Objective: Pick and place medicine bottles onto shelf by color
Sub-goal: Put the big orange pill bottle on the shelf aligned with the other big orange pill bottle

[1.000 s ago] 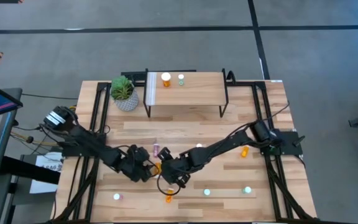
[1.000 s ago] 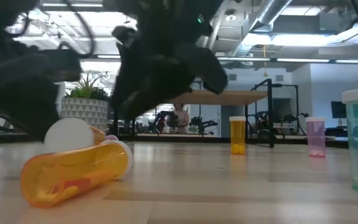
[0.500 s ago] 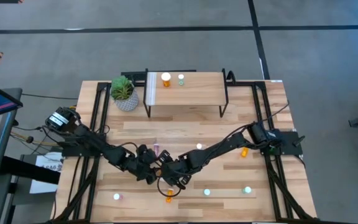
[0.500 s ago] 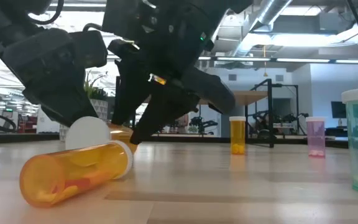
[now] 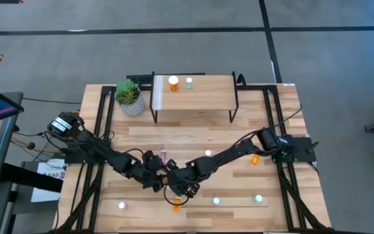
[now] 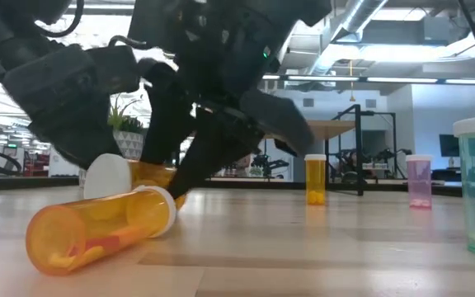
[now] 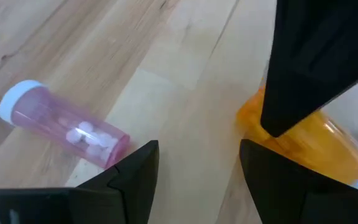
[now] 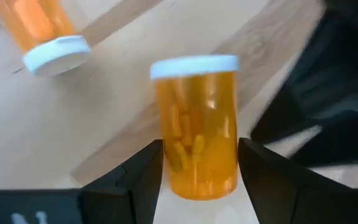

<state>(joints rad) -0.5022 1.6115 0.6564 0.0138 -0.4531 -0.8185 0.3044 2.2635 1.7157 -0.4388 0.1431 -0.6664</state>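
An orange medicine bottle (image 8: 197,130) with a white cap lies on the table's near middle. My right gripper (image 8: 199,171) is open, one finger on either side of the bottle's base end. My left gripper (image 7: 197,168) stands open just to the bottle's left with nothing between its fingers; a pink bottle (image 7: 61,124) lies on its side beyond it. A second orange bottle (image 6: 97,231) lies on its side nearer the front edge. The shelf (image 5: 206,97) at the back carries an orange bottle (image 5: 173,82) and a green one (image 5: 189,82). My right gripper straddles the lying orange bottle's base end (image 8: 197,180), coming slanting down from the table's right, fingers along the bottle's sides. The bottle nearly fills the gap; whether the fingers (image 8: 143,174) touch it I cannot tell.
A potted plant (image 5: 129,97) stands left of the shelf. More bottles stand about: an orange one (image 5: 255,158) at the right, teal ones (image 5: 216,201) (image 5: 258,198) near the front, a pink one (image 5: 122,205) front left. The two arms meet closely at the near middle.
My left gripper has moved toward the table's right, closer to the orange bottle, and rolled its wrist, then kept still. My right gripper has sunk lower over the bottle. Neither has opened or shut.
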